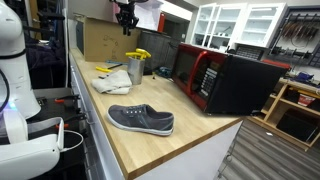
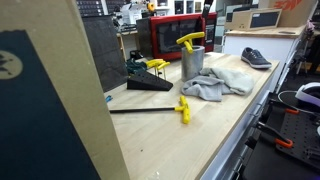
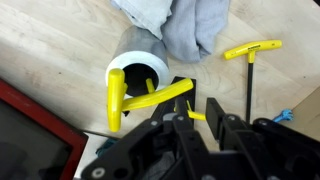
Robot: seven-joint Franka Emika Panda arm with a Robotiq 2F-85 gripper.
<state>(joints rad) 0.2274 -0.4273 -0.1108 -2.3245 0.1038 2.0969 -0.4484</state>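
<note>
Obs. Gripper [image 3: 200,120] hangs over the metal cup [image 3: 135,45], well above it in an exterior view [image 1: 125,15]. From the wrist view it sits just off the cup's mouth, on the side away from the grey cloth [image 3: 190,25].

Jaws: drawn part-way in, with a narrow gap between them. A sliver of yellow shows in that gap. It is not pinched, only seen through the gap. No firm grip is visible.

Nearest thing: yellow T-handle tool [image 3: 155,97]. It stands in the cup shaft-down with its crossbar leaning out over the rim towards the jaws. Judgement: the cup serves as a holder, so the handle is kept up off the table [image 1: 190,140] and clear to reach from above.

Cup position: upright on the table, between the cloth and the red-and-black microwave [image 1: 215,75]. It touches or nearly touches the cloth's edge; I cannot tell which.

Second T-handle tool [image 3: 252,48]: lies flat on the bare wood, apart from the cup, with its thin dark shaft running away from the handle. It is probably loose there rather than stowed.

Cloth: crumpled in a heap, not folded. It rests against the cup's far side in the wrist view.

Grey shoe [image 1: 141,119]: sits sole-down near the table's front edge, well apart from the cup and tools.

Judgement on arm pose: the wrist points straight down, which puts the jaws in line with the upright handle.
</note>
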